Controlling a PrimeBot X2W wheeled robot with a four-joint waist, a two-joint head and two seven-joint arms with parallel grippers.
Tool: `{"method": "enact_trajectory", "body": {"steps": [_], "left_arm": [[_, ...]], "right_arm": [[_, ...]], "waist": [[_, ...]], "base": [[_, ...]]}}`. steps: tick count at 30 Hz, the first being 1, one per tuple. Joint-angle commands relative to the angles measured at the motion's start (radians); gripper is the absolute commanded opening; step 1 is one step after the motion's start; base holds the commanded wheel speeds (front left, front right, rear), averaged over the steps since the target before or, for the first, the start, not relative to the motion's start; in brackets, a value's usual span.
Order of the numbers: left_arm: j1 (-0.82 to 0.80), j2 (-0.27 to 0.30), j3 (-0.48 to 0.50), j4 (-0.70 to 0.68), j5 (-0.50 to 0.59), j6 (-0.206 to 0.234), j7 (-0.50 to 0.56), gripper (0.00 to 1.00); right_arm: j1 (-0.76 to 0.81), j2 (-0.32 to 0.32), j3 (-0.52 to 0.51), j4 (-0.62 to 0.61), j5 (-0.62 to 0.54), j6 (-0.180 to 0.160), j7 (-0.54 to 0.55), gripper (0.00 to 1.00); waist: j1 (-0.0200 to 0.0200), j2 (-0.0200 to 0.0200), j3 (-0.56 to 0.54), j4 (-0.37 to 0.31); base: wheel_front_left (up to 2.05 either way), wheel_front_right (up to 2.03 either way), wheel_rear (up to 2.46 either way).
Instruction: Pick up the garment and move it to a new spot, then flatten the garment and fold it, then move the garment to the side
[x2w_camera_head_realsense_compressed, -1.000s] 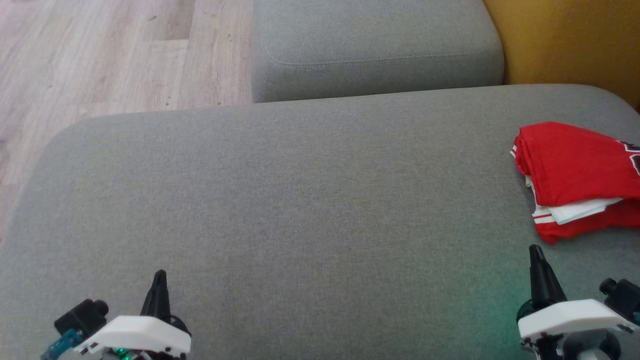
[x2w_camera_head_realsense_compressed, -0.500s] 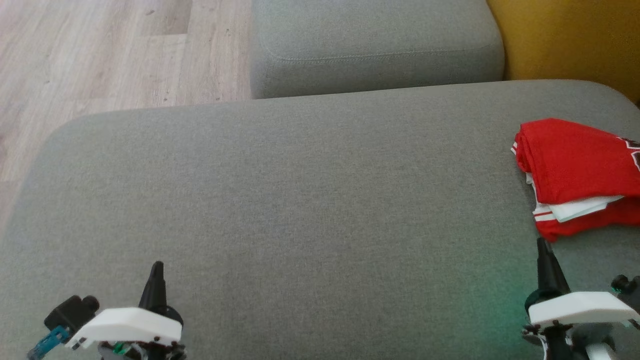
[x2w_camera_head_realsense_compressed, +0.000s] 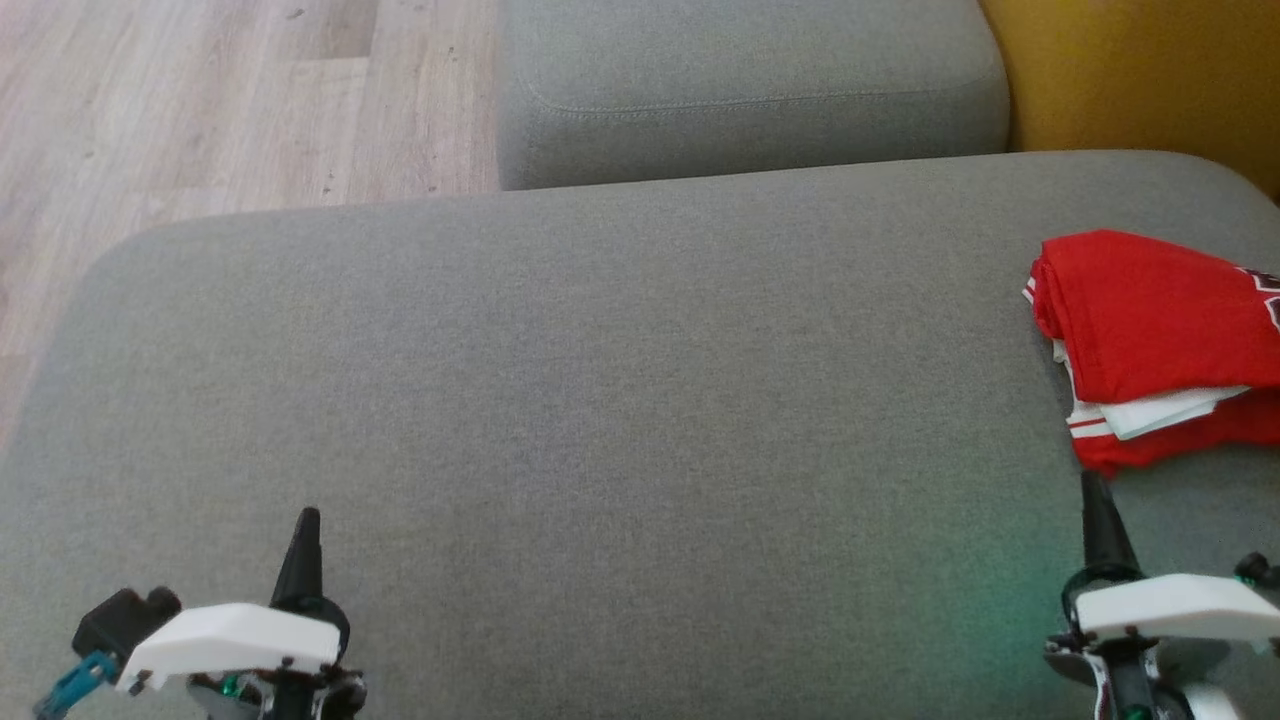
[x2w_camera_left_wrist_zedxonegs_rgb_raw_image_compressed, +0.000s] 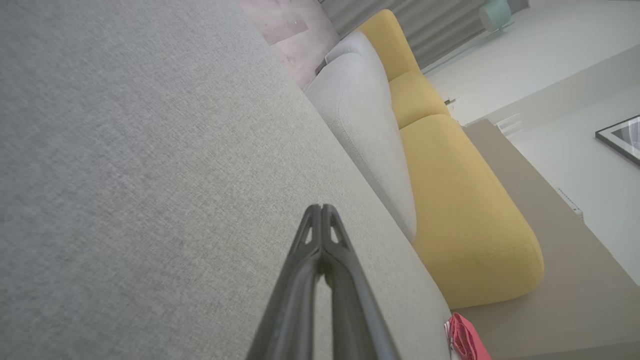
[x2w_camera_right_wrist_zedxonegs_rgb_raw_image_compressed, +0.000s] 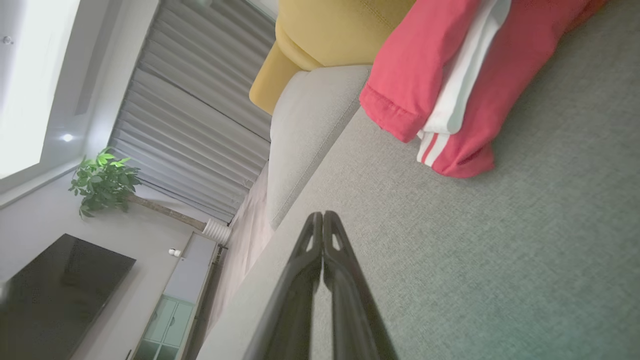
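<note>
Head view, with both wrist views. A wide grey seat (x2w_camera_head_realsense_compressed: 600, 400) carries the one task object, a red garment (x2w_camera_head_realsense_compressed: 1150, 330). The garment lies folded near the seat's right edge, closer to the far right corner than to the near one, and the picture border cuts off its right part. A white layer and a white-striped hem show along its near side, and a dark print shows at the border.

The left gripper (x2w_camera_head_realsense_compressed: 306, 517) hovers over the near left part of the seat, well apart from the garment. Its two dark fingers are pressed together and hold nothing, as the left wrist view confirms.

The right gripper (x2w_camera_head_realsense_compressed: 1092, 482) stands at the near right part of the seat, just short of the garment's near edge. Its fingers are likewise together and empty. In the right wrist view, bare grey fabric separates the tips from the garment.

Beyond the seat's far edge sits a second grey cushion (x2w_camera_head_realsense_compressed: 750, 90), with a yellow cushion (x2w_camera_head_realsense_compressed: 1130, 80) to its right and a wooden floor (x2w_camera_head_realsense_compressed: 200, 110) to its left. The right wrist view also takes in a potted plant (x2w_camera_right_wrist_zedxonegs_rgb_raw_image_compressed: 102, 180), a dark television (x2w_camera_right_wrist_zedxonegs_rgb_raw_image_compressed: 55, 290) and grey curtains (x2w_camera_right_wrist_zedxonegs_rgb_raw_image_compressed: 190, 115).
</note>
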Motion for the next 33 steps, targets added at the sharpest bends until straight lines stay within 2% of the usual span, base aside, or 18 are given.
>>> {"method": "enact_trajectory", "body": {"steps": [1, 33], "left_arm": [[-0.059, 0.003, 0.033, -0.038, -0.025, -0.008, 0.005, 0.0], [-0.097, 0.004, 0.094, -0.064, -0.385, -0.051, 0.1, 0.0]], "right_arm": [[-0.065, -0.007, 0.002, -0.041, 0.026, 0.005, 0.009, 0.0], [-0.093, 0.035, -0.07, -0.077, 0.358, 0.007, 0.105, 0.0]], "waist": [[0.0, 0.0, 0.001, 0.0], [0.0, 0.0, 0.028, -0.005]], "base": [[0.0, 0.0, 0.0], [0.0, 0.0, 0.0]]}}
